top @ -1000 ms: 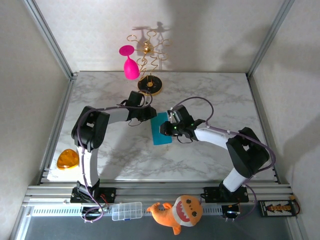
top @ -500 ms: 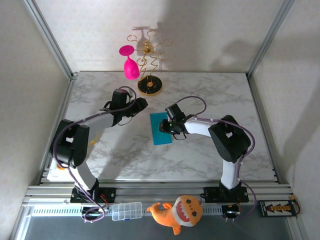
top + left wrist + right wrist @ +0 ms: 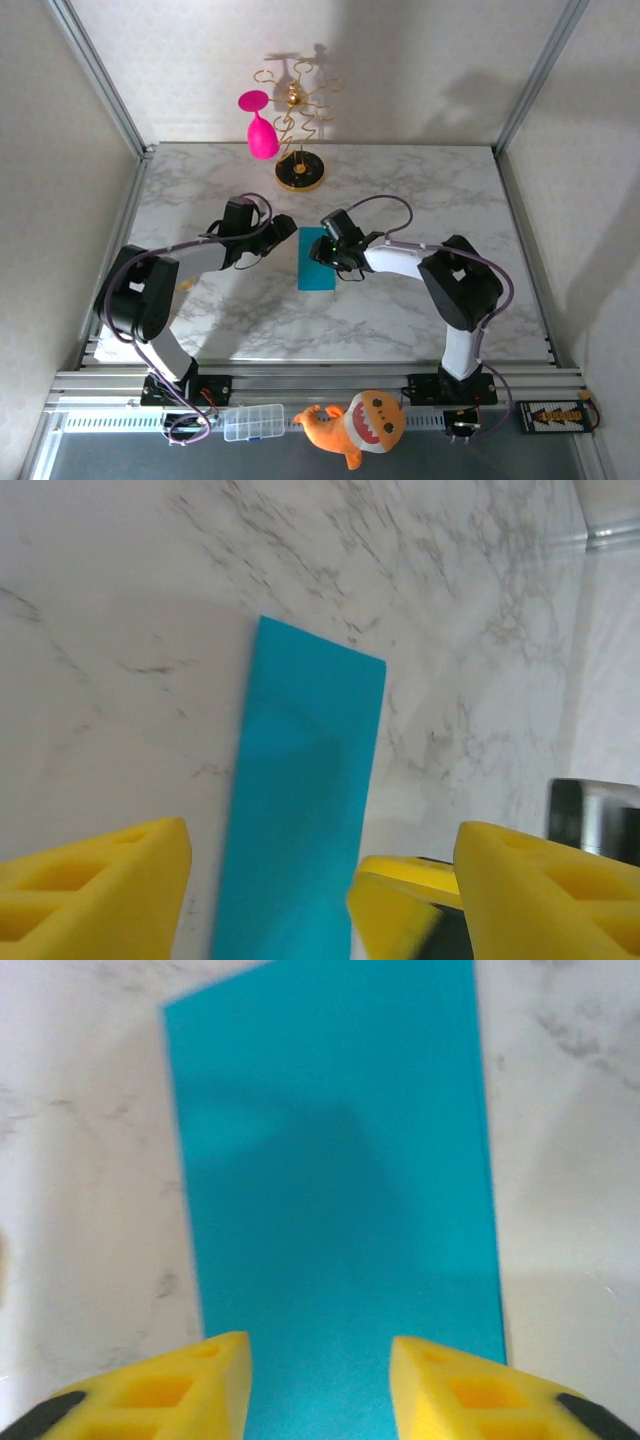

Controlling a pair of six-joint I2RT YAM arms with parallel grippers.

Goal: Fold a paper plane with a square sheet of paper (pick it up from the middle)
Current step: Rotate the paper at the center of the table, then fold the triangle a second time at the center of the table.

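Clear plastic compartment box (image 3: 260, 422) on near rail, contents indiscernible. Folded turquoise-blue paper sheet (image 3: 318, 260) lies flat mid white marble table (image 3: 420, 190), bare all round. Left gripper (image 3: 284, 232) and right gripper (image 3: 322, 251) flank it, both released.

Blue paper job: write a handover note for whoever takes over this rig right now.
Left hand: open, empty, low just left of the paper.
Right hand: open, empty, over the paper's middle.
Paper: flat on the table, mid-table between the two hands. It is a narrow rectangle, so it looks folded in half once.
Done: apparently that first fold.
Left: all later folds; there is no nose or wings yet.
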